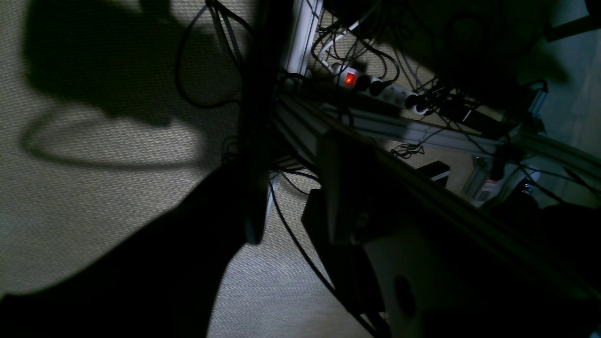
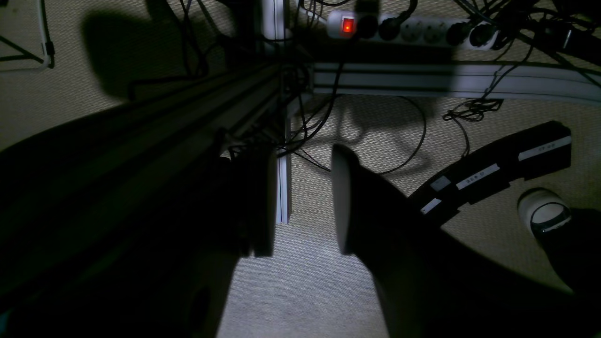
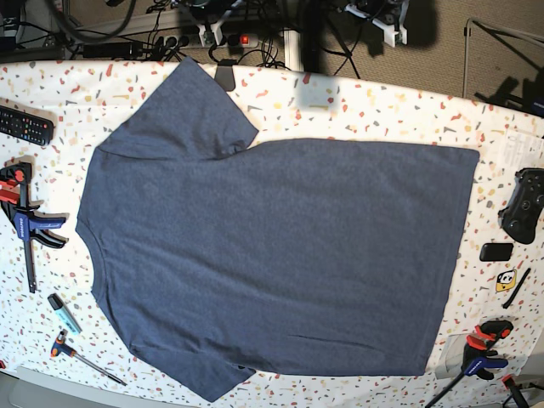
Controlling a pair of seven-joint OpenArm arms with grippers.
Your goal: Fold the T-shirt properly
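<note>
The T-shirt (image 3: pixel 280 255) lies spread flat on the speckled table (image 3: pixel 374 106), plain navy side up, neck to the left and hem to the right, with both sleeves out. Both grippers show at the top of the base view. Both wrist views look down at the carpeted floor beside the table frame, away from the shirt. My right gripper (image 2: pixel 305 206) is open, and only carpet shows between its two dark fingers (image 2: pixel 347 206). My left gripper (image 1: pixel 291 220) is also open with nothing between its fingers; they are dim silhouettes against floor and cables.
A remote (image 3: pixel 24 126), clamps (image 3: pixel 25 223), a marker (image 3: pixel 64 313) and a screwdriver (image 3: pixel 81 357) lie along the table's left edge. A game controller (image 3: pixel 523 204) and more clamps (image 3: pixel 480 348) sit on the right. A power strip (image 2: pixel 413 28), cables and frame rails (image 2: pixel 446 80) are on the floor.
</note>
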